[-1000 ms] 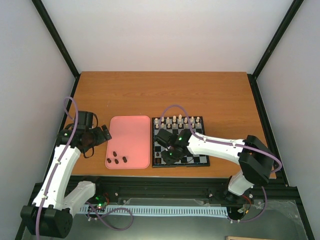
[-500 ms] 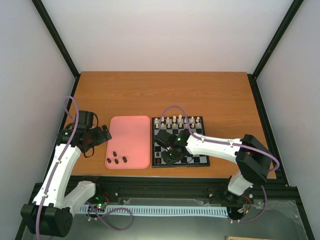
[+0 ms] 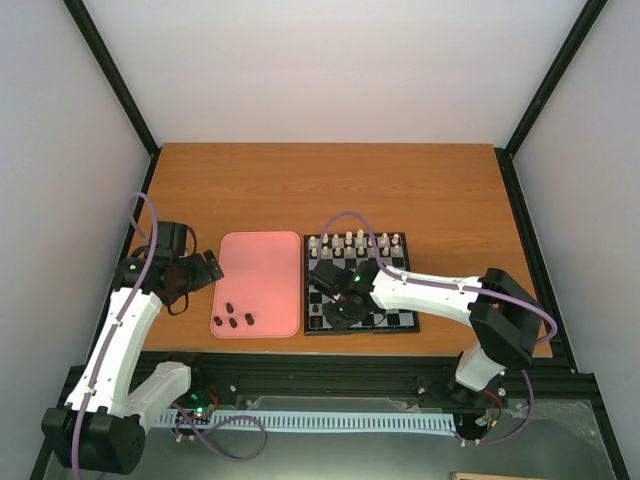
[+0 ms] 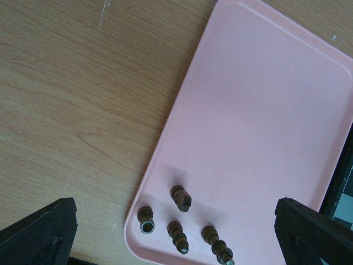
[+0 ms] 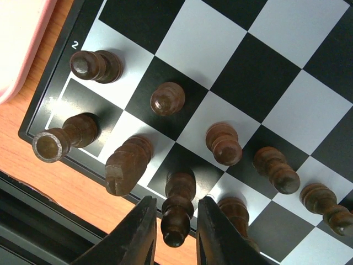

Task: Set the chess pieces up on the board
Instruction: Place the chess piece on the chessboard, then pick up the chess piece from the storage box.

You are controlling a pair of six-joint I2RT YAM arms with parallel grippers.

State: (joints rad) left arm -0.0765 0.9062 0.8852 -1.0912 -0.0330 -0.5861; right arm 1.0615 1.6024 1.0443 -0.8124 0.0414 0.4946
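chess pieces (image 3: pixel 236 319), top view: four dark ones lie on the pink tray (image 3: pixel 262 268), and the rest stand on the board (image 3: pixel 396 318) beside it. the right gripper (image 3: pixel 336 312) has barely shifted over the near rows. left wrist view: the left gripper (image 4: pixel 176 232) hovers wide apart over the tray's four. right wrist view: the jaws, shut a few seconds ago, now stand slightly apart around a back-row piece (image 5: pixel 177 212), so it looks just placed. the rim digits "1" and "2" are readable.
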